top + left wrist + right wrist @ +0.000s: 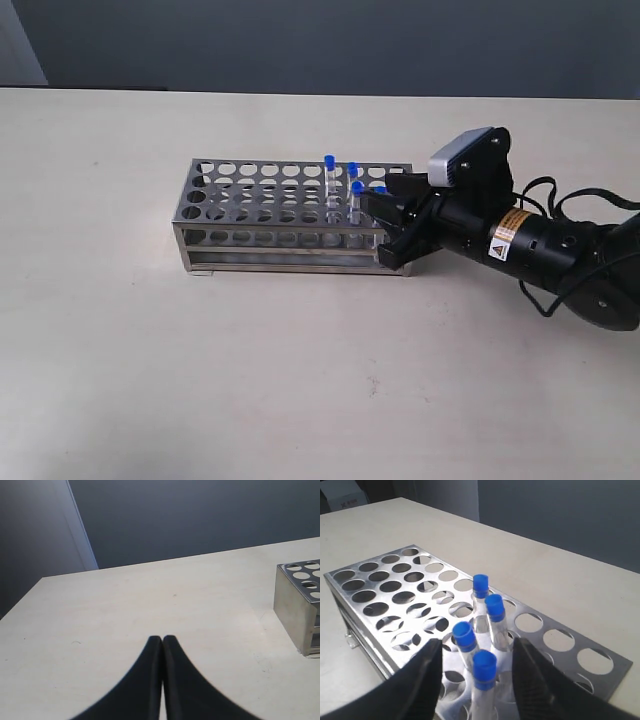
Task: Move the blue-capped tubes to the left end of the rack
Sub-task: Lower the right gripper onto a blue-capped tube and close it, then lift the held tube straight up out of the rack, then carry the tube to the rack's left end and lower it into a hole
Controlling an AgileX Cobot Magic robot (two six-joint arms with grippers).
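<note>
Blue-capped tubes (pixel 494 607) cluster near the right end of the rack (pixel 270 252). Right gripper (pixel 384 228), jaws apart, straddles the nearest tube. Left gripper (pixel 162 641), jaws together, sits apart from the rack. Advice: centre on one tube, close below its cap, lift straight up.

Pale beige tabletop (pixel 250 400), dark grey wall (pixel 350 40) behind, lighter panel (pixel 15 50) at far left
</note>
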